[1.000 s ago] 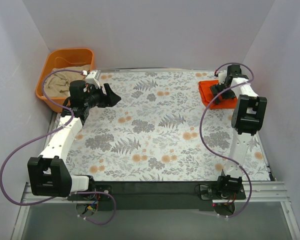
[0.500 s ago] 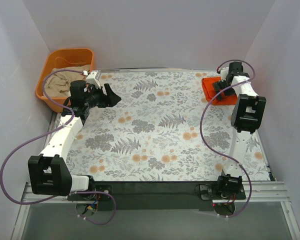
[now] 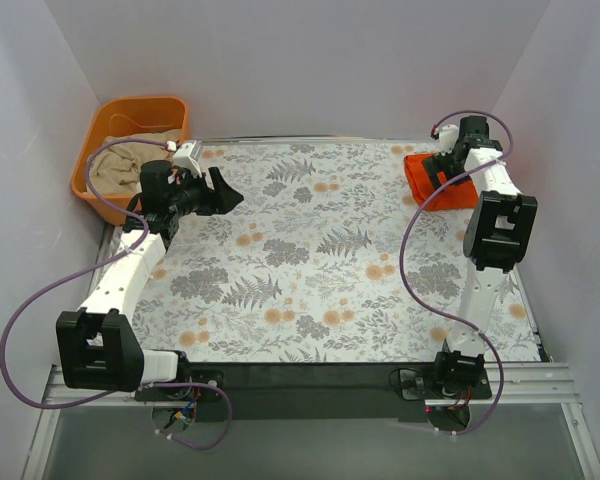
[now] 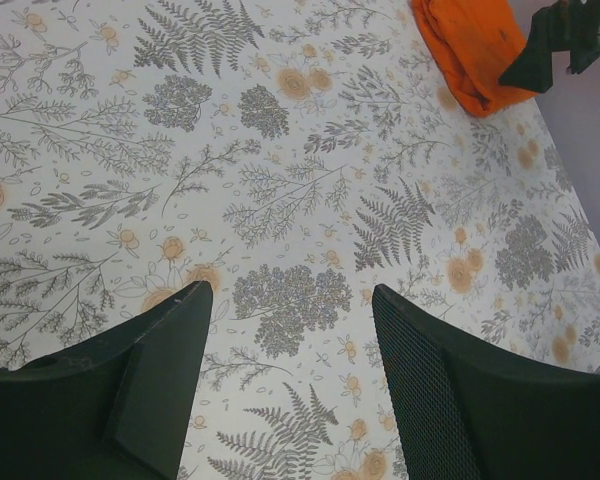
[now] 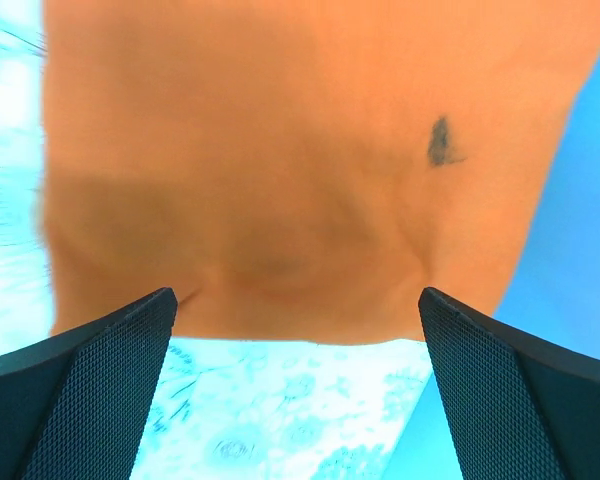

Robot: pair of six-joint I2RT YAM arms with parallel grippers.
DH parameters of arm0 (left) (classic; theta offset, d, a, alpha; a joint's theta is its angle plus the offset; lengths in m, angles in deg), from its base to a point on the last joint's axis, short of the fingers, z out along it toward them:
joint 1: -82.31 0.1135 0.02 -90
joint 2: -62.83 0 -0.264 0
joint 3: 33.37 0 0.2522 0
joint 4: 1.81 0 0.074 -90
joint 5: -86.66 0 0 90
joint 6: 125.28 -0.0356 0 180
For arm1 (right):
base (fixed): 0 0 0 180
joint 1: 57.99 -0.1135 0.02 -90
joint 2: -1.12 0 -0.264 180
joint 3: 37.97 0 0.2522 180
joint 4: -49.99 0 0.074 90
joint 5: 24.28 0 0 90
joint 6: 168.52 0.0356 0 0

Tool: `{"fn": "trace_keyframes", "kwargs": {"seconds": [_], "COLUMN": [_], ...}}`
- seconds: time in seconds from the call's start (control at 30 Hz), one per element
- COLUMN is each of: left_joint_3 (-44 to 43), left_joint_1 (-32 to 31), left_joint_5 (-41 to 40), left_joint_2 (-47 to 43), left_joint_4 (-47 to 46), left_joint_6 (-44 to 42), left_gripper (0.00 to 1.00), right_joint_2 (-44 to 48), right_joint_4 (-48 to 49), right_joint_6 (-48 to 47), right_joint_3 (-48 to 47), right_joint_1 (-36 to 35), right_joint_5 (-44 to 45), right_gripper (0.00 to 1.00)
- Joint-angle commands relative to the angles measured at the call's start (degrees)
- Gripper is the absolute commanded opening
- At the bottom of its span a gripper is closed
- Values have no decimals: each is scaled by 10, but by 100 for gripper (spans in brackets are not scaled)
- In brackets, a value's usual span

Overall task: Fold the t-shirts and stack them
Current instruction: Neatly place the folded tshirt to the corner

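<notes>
A folded orange-red t-shirt (image 3: 432, 188) lies at the far right of the floral tablecloth (image 3: 320, 270). My right gripper (image 3: 443, 170) hovers over its far part, open and holding nothing. In the right wrist view the t-shirt (image 5: 300, 150) fills the upper frame with a small dark spot on it, and the open gripper (image 5: 295, 300) straddles its near edge without gripping. My left gripper (image 3: 225, 190) hangs open over the far left of the cloth. The left wrist view shows its fingers (image 4: 292, 295) apart over bare cloth, with the t-shirt (image 4: 475, 50) far off.
An orange plastic tub (image 3: 105, 120) stands off the table's far left corner with beige cloth (image 3: 120, 165) bunched inside. White walls close in the table on the left, back and right. The black front rail (image 3: 310, 375) carries both arm bases.
My right gripper has drawn back toward the far right corner over the t-shirt and its jaws have spread a little wider. The left arm has not moved.
</notes>
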Motion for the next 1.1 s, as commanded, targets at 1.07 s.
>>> {"fn": "trace_keyframes", "kwargs": {"seconds": [1.07], "left_joint_3": [-184], "left_joint_1": [3], "left_joint_5": [16], "left_joint_2": [75], "left_joint_4": [153], "left_joint_6": [-70], "left_gripper": [98], "right_joint_2": [188], "right_joint_4": [-104], "right_joint_6": [47], "right_joint_3": [-32], "right_joint_1": [-36], "right_joint_5": [-219], "right_gripper": [98]}}
